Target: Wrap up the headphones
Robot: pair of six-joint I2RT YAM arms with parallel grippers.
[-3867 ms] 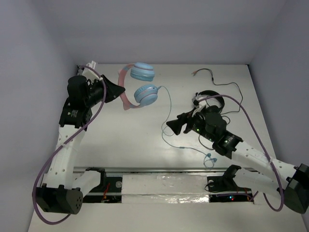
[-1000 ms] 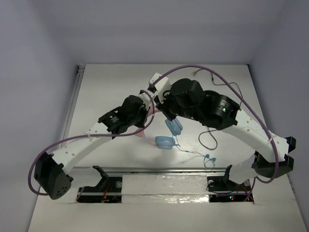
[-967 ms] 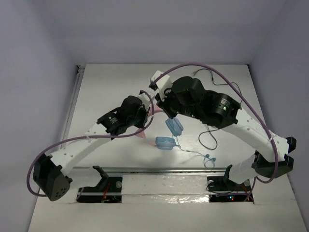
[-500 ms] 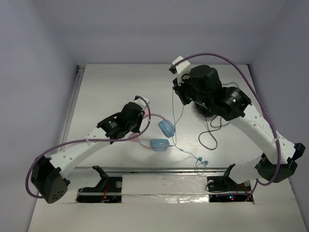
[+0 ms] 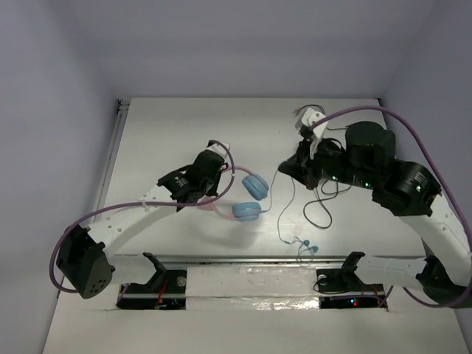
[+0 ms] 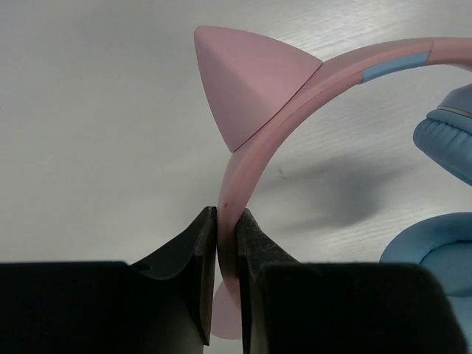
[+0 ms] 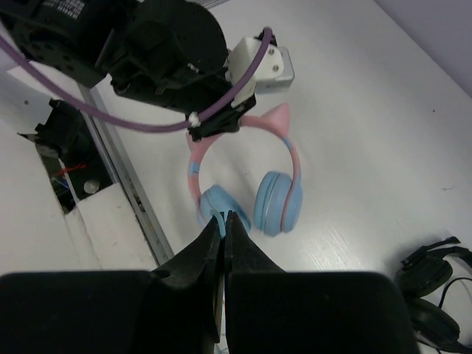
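The headphones (image 5: 254,187) hang just above the table's middle, two light-blue earcups on a pink headband with a cat ear (image 6: 244,88). My left gripper (image 5: 214,189) is shut on the headband (image 6: 234,184), which stands pinched between the fingers in the left wrist view. My right gripper (image 5: 283,169) sits right of the earcups, shut on the thin light-blue cable (image 7: 222,214). From there the cable (image 5: 281,214) drops in a loop to its plug end (image 5: 304,248) near the front rail. The right wrist view looks down on the headphones (image 7: 278,199) and the left gripper.
Black headphones (image 5: 325,187) with a loose black cable (image 5: 318,215) lie under the right arm; they show at the lower right of the right wrist view (image 7: 435,284). A metal rail (image 5: 243,259) runs along the table's near edge.
My right gripper has risen with the cable, laying a loop right of the earcups. The left gripper keeps its hold and has shifted the headphones slightly.
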